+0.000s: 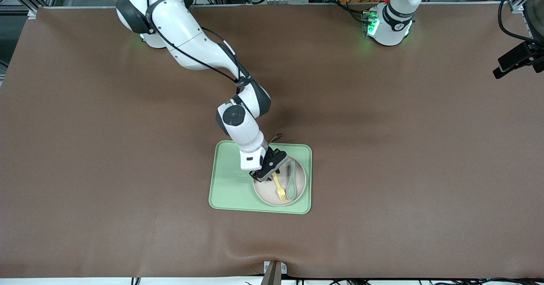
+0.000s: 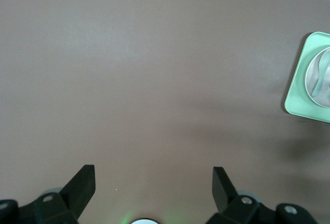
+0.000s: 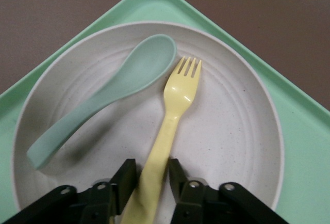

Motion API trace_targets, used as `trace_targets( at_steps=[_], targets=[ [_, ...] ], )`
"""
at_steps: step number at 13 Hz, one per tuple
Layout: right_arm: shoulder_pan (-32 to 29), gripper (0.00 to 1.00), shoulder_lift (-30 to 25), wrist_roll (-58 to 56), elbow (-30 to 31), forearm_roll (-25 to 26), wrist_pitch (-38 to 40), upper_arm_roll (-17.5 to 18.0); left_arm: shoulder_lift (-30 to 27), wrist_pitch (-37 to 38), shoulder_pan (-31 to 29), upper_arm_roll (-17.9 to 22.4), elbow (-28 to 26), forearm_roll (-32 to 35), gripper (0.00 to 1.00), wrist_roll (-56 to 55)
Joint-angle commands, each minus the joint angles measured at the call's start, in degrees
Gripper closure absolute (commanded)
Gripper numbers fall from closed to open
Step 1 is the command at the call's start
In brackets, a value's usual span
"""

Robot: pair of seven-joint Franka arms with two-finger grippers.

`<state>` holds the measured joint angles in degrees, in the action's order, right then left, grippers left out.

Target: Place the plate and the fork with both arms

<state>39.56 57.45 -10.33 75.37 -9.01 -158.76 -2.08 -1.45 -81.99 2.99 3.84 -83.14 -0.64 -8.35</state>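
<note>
The pale beige plate (image 1: 300, 178) lies on the light green tray (image 1: 229, 183), at the tray's end toward the left arm. The yellow fork (image 1: 280, 190) lies in the plate beside a grey-green spoon (image 1: 291, 185). My right gripper (image 1: 268, 175) is down over the plate. In the right wrist view, the right gripper (image 3: 152, 175) is closing its fingers around the handle of the fork (image 3: 178, 100), whose tines rest on the plate (image 3: 232, 131). My left gripper (image 2: 154, 182) is open and empty over bare table; it shows at the right edge of the front view.
The spoon (image 3: 113, 90) lies close beside the fork in the plate. The tray (image 2: 301, 90) shows at the edge of the left wrist view. A brown mat covers the table. A black gripper is at the left arm's end.
</note>
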Motion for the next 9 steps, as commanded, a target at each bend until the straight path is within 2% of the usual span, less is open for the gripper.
trace_targets(
  at_steps=[1, 6, 9],
  targets=[
    [0.5, 1.00, 0.7, -1.1, -0.5, 0.4, -1.1, -0.3, -0.7, -0.8, 0.3, 0.0, -0.6, 1.2, 0.00, 1.0],
    [-0.4, 1.00, -2.4, -0.7, 0.3, -0.2, 0.6, -0.3, -0.4, -1.5, 0.9, -0.9, -0.6, 2.7, 0.00, 1.3],
    [-1.9, 1.00, -6.1, 0.4, 0.7, -0.7, 7.9, -0.4, -0.1, -1.7, 1.0, -0.9, -0.7, 2.8, 0.00, 1.3]
  ],
)
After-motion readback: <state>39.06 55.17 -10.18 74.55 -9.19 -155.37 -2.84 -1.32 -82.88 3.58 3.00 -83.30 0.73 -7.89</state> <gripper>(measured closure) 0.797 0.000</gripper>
